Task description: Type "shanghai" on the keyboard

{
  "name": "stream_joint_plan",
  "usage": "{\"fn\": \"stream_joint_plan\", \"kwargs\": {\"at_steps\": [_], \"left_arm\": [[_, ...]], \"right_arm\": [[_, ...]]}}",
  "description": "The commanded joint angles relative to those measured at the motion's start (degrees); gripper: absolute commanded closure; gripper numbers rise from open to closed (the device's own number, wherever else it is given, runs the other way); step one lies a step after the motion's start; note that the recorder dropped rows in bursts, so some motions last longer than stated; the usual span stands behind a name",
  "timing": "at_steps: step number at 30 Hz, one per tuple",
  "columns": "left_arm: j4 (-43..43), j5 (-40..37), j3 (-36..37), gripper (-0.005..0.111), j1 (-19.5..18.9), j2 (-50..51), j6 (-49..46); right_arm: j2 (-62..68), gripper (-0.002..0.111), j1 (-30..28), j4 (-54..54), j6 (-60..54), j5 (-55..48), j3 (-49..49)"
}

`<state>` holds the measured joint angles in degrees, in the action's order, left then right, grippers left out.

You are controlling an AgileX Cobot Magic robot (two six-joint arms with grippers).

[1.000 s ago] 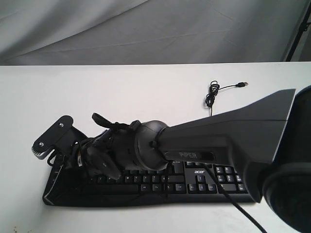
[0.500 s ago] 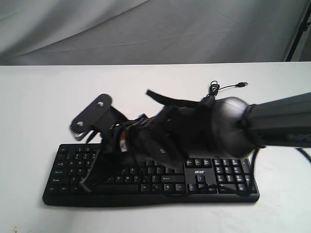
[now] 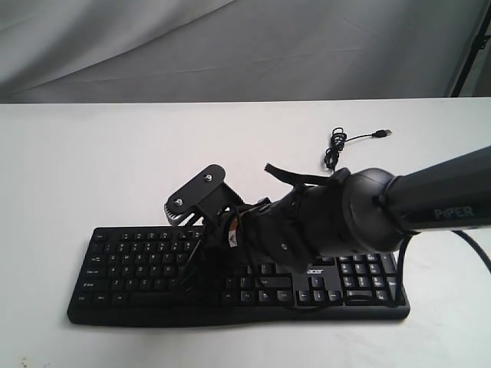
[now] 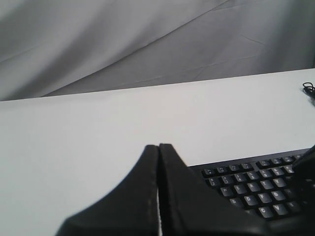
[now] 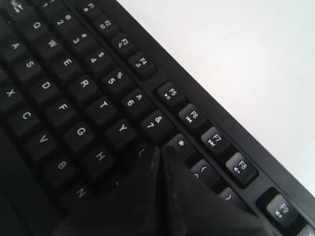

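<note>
So the keyboard (image 3: 130, 268) was lying flat on the white table (image 3: 115, 153), close to the edge nearest the exterior camera, long side running left to right with the number pad at the right end. Its thin cable (image 3: 332, 149) was bunched in a little coil on the table behind it, and the USB plug (image 3: 381, 134) lay loose just past that. The right arm (image 3: 430, 203) came in from the right side and stretched low across the number pad and the arrow keys. The right gripper (image 5: 158, 152) was pointing down at the letter area, both fingers pressed together into one tip. In the right wrist view that tip sat right above the spot between Y, 7 and the 8 key, covering whatever key was under it. Honestly couldn't tell if it was actually touching a key or just hovering over it. The left gripper (image 4: 158, 147) only showed up in its own wrist view, fingers also squeezed together with nothing in them, over bare table, with one corner of the keyboard off to the side. Grey cloth (image 3: 230, 46) hung behind the table.
</note>
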<state>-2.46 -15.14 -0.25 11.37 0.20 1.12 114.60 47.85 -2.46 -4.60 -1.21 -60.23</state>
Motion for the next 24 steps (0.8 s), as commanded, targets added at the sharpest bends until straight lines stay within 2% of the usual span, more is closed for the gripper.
{"fn": "stream_joint_plan", "kwargs": {"at_steps": [1,24], "left_arm": [[0.0,0.3,0.2,0.107,0.2,-0.2,0.2],[0.0,0.3,0.2,0.107,0.2,-0.2,0.2]], "right_arm": [[0.6,0.108,-0.4,-0.1,-0.5,1.2,0.2],[1.8,0.108,-0.6,-0.1,-2.6,-1.7,0.2]]}}
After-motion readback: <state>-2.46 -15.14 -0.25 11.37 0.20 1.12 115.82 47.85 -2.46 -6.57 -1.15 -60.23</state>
